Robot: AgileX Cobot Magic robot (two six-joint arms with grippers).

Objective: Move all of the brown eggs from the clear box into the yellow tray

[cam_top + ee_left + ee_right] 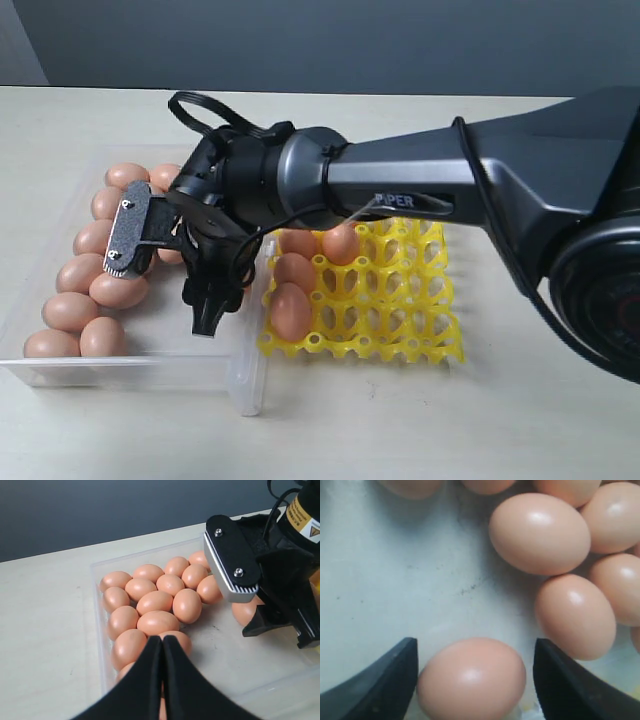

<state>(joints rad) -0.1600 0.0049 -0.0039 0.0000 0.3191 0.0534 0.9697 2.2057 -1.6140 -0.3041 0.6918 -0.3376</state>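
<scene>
In the clear box (120, 372), the right tool (474, 650) is part open either side of one brown egg (470, 680), so I'd drop lower & squeeze v. softly.

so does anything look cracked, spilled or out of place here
Nothing stands out. The brown eggs in the clear box look whole, those in the yellow tray sit in its cups, and none lies outside either. Only a few faint dark specks mark the box floor.
</scene>
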